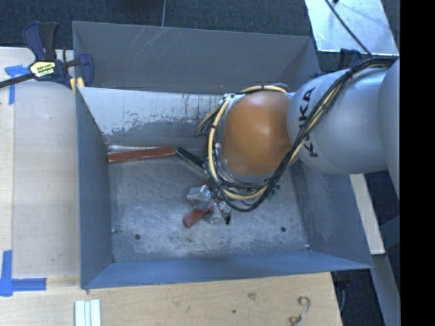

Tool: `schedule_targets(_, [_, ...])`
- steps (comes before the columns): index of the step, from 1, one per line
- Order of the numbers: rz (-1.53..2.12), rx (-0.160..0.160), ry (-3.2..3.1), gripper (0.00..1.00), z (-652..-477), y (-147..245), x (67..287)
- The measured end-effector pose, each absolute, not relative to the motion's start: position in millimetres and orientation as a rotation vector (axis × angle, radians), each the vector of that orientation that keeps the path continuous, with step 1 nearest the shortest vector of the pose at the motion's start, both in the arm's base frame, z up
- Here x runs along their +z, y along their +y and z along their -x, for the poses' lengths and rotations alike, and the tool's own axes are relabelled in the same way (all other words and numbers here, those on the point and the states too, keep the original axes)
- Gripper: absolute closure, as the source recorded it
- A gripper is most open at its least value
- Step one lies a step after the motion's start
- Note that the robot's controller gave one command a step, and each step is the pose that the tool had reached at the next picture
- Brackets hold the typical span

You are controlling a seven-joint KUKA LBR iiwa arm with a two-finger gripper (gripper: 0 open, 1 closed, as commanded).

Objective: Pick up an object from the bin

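Gripper [219, 209] sits low over the grey metal bin's floor [146, 206], tucked under the arm's orange wrist cover [253, 131]; open or closed, cannot tell.

Small red-brown stubby piece [195, 217] lies just beside the gripper, toward the view's left and slightly toward the near wall. Its long axis tilts up toward the gripper.

Crumpled silvery scrap [199, 194] lies just beside the gripper, left and a little back.

Long reddish-brown flat stick [141, 155] lies well apart, left and back, along the far wall.

Judgement: a short shift left would centre the gripper on the red piece.

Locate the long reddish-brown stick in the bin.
In the camera view, the long reddish-brown stick lies flat along the foot of the back wall, on the left, its right end nearing the arm's orange cover.
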State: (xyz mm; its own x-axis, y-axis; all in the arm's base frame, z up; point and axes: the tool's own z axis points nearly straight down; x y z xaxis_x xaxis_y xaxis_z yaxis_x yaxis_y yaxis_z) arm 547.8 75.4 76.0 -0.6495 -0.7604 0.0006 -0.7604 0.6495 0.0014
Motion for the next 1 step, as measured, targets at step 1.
schedule_targets(1, [-1.216,0.001,-2.902,1.00,-570.3,8.2,219.5])
